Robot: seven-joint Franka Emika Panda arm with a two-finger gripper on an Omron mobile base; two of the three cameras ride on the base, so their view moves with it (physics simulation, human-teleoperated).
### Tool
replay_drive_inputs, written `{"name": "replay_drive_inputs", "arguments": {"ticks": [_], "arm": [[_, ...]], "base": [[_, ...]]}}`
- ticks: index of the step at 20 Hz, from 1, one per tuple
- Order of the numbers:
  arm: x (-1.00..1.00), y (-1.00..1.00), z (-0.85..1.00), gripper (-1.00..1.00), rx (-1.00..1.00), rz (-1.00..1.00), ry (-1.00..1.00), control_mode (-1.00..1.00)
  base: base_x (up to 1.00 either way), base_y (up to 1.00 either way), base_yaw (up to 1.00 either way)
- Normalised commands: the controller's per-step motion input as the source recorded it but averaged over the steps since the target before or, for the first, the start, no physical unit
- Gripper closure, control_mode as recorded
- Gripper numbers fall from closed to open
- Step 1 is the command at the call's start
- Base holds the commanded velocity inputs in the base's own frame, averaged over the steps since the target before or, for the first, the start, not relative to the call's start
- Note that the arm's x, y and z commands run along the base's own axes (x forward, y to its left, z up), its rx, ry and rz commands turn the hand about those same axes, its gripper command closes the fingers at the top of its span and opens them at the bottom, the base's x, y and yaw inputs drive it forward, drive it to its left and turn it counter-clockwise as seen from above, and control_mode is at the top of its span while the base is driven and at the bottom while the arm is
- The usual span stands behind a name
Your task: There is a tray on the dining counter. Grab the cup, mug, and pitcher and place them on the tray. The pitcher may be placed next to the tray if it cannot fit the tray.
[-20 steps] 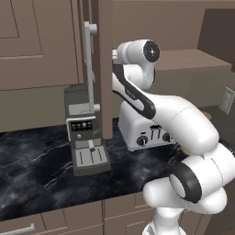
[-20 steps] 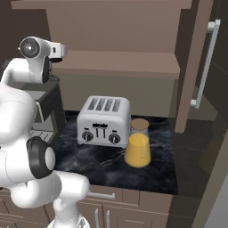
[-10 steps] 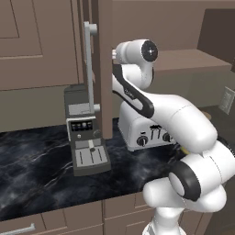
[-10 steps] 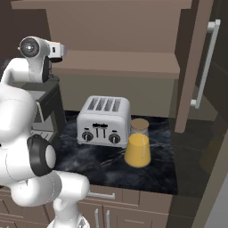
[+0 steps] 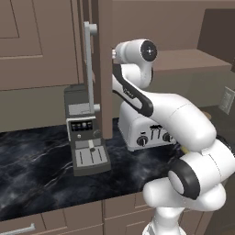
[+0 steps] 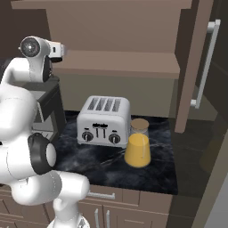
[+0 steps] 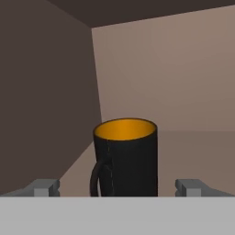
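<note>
The mug [image 7: 125,158] stands upright dead ahead of the spread hand [image 7: 118,187], between its fingertips (handle toward the camera and to the left). It probably sits slightly beyond them.

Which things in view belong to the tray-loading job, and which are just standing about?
Job:
- mug, upright on a cabinet shelf, between the open pincer's tips
- pitcher, on the black counter beside the toaster

Standing about:
- toaster
- coffee machine
- open cabinet door

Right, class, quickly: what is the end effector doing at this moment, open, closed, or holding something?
End effector: open, holding nothing; the black mug stands upright between its fingertips.
</note>
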Motion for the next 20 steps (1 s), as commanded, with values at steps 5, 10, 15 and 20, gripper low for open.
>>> {"name": "replay_drive_inputs", "arguments": {"ticks": [5, 10, 15, 20], "arm": [[0.10, 0.05, -0.08, -1.00, 0.00, 0.00, 0.00, -1.00], [0.07, 0.01, -0.07, -1.00, 0.00, 0.00, 0.00, -1.00], [0.08, 0.00, -0.08, -1.00, 0.00, 0.00, 0.00, -1.00], [0.10, 0.00, -0.06, -1.00, 0.00, 0.00, 0.00, -1.00]], "base": [[0.00, 0.00, 0.00], [0.00, 0.00, 0.00], [0.00, 0.00, 0.00], [0.00, 0.00, 0.00]]}}
